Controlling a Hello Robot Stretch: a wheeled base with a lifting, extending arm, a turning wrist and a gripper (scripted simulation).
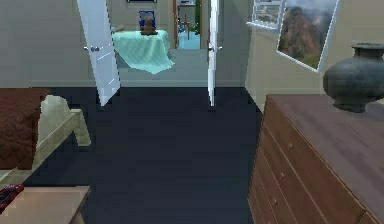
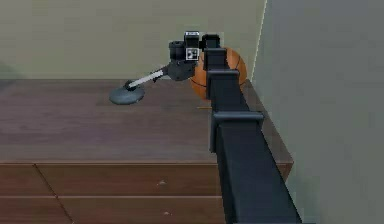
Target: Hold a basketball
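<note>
- An orange basketball [image 2: 232,63] with dark seams was seen, round in shape.
- It was found at the back right corner of the brown dresser [image 2: 80,120] top.
- Its middle was hidden by the dark arm [image 2: 245,160].

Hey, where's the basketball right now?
In the arm side view, the basketball is at the far right of the wooden dresser top, by the wall corner, partly behind the arm and right of a small grey object.
</note>
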